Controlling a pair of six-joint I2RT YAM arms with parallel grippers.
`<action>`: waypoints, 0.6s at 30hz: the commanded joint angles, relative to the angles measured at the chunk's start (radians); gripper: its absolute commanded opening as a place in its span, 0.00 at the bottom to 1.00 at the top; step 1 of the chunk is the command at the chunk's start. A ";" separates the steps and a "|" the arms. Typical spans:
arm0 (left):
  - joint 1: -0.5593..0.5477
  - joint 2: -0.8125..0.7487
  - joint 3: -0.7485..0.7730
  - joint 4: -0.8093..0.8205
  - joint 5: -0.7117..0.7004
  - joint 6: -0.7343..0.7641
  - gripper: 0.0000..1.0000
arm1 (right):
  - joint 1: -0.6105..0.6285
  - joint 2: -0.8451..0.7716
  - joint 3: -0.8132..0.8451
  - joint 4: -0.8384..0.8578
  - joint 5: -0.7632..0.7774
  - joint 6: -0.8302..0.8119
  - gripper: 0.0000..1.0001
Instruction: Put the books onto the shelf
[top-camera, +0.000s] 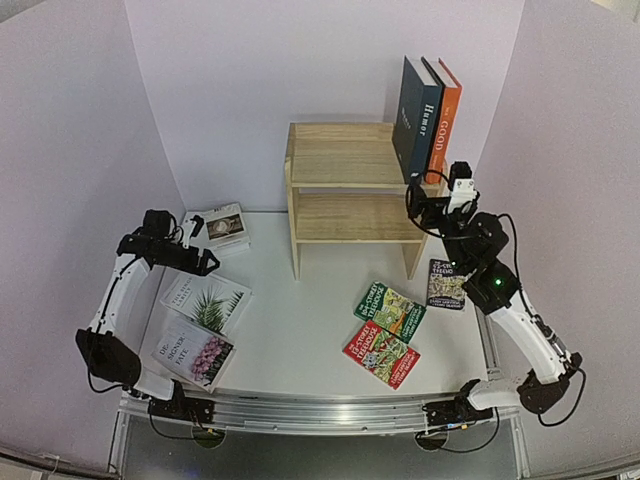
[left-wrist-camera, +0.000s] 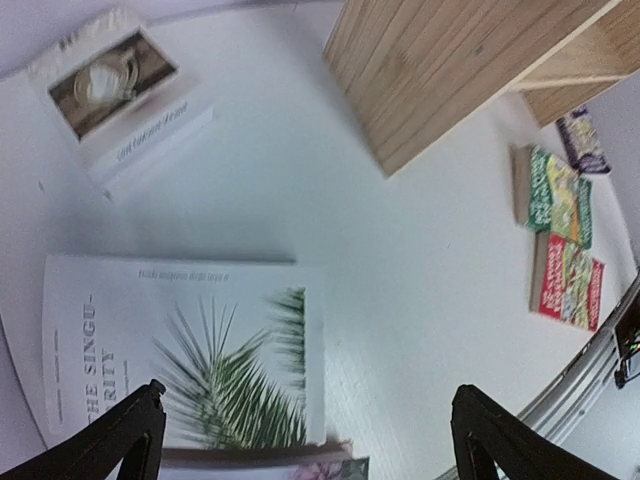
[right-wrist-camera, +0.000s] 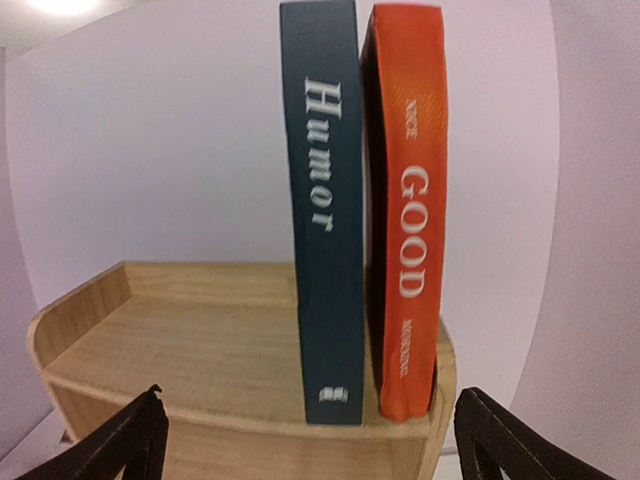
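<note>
A white desk (top-camera: 300, 340) sits inside pale lilac walls (top-camera: 230, 90), carrying a wooden shelf (top-camera: 340, 160) and scattered books (top-camera: 388, 310). The left tool (left-wrist-camera: 310, 400) and right tool (right-wrist-camera: 310, 400) stand released, empty.

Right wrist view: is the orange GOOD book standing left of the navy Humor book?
No, the orange GOOD book stands upright to the right of the navy Humor book on the shelf top.

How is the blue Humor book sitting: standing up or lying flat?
Upright. The Humor book stands on end on top of the shelf, spine outward, beside the orange GOOD book.
</note>
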 joint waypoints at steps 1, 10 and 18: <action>0.113 0.117 0.091 -0.336 -0.100 0.111 1.00 | 0.005 -0.083 -0.069 -0.259 -0.139 0.192 0.98; 0.295 0.241 0.054 -0.461 -0.339 0.197 1.00 | 0.005 -0.019 -0.161 -0.444 -0.443 0.331 0.98; 0.385 0.263 -0.094 -0.408 -0.347 0.321 1.00 | 0.008 0.101 -0.208 -0.436 -0.610 0.449 0.93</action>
